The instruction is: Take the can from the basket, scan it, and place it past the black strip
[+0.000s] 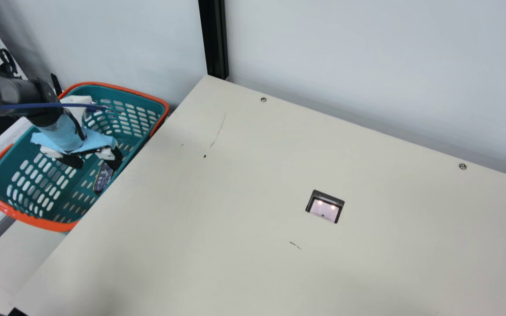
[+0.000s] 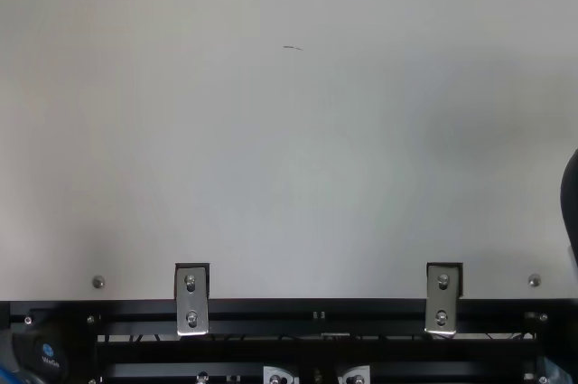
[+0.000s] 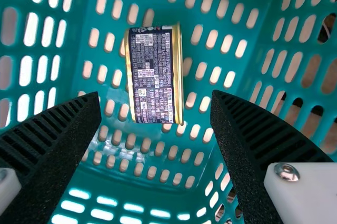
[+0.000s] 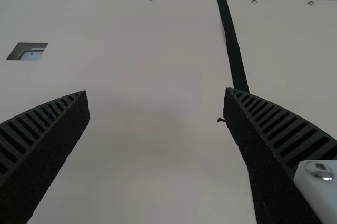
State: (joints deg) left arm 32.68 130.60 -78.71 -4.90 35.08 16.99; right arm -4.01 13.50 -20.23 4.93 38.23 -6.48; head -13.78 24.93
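My left gripper (image 1: 95, 161) is over the green basket (image 1: 147, 98), its fingers spread and pointing down inside it. In the main view the dark can (image 1: 103, 177) lies on the basket's floor, close below the fingers. The left wrist view has the can (image 3: 151, 75) lying on its side, ahead of the open left gripper (image 3: 155, 97) and not touched by it. My right gripper (image 4: 157, 92) is open and holds nothing. The black strip (image 4: 233, 45) runs along the table near one of its fingers. The scanner window (image 1: 324, 209) is set into the tabletop.
The basket's orange rim (image 1: 29, 223) stands against the left edge of the cream table (image 1: 235, 219). A black post (image 1: 214, 39) rises at the table's back corner, before a pale wall.
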